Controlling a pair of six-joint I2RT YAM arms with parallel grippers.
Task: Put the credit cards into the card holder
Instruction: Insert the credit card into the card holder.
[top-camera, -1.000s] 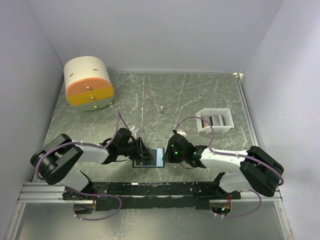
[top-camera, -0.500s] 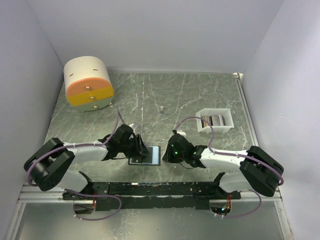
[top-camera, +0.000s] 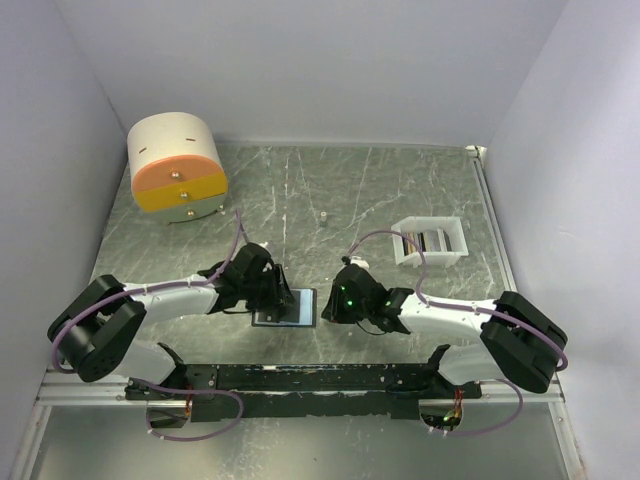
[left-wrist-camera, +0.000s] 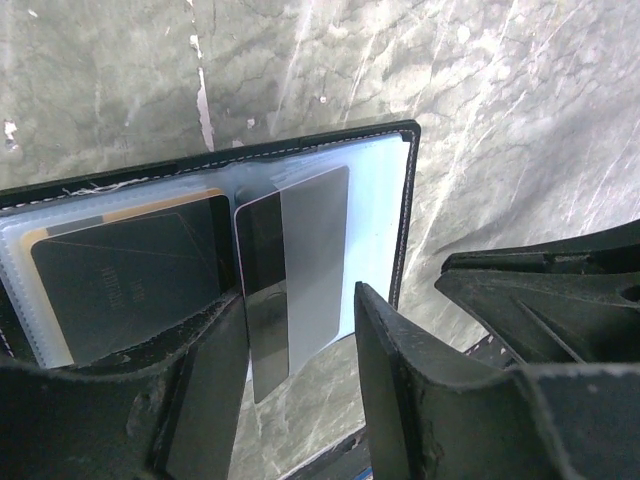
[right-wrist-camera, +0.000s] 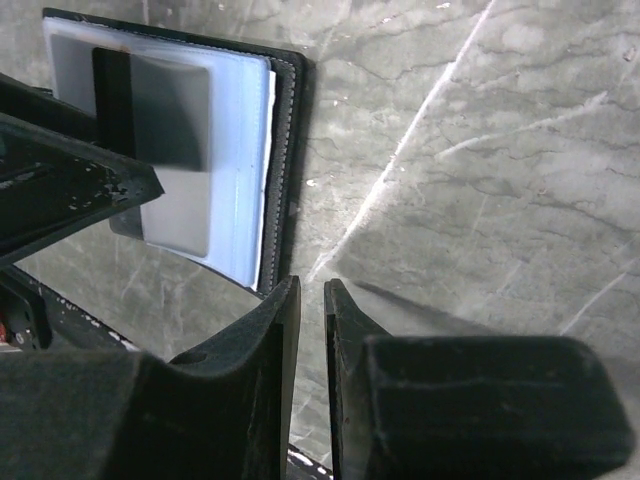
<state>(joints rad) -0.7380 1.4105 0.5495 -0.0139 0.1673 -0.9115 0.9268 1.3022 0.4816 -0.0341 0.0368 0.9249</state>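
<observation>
- The grey card (left-wrist-camera: 312, 250) looks light, stiff and slick. It sits partly inside the right pocket of the open card holder (left-wrist-camera: 404, 200), which lies on the bench (top-camera: 380, 190) between my tools.
- I judge its near short edge the best place to push.
- My left tool (left-wrist-camera: 298, 305) straddles the card; I cannot tell whether it pinches.
- My right tool (right-wrist-camera: 312, 285) is almost closed and empty, just beside the card holder.
- Cloudy plastic hides the pocket mouth.
- The white tray (top-camera: 405, 255) holds cards too small to count.
</observation>
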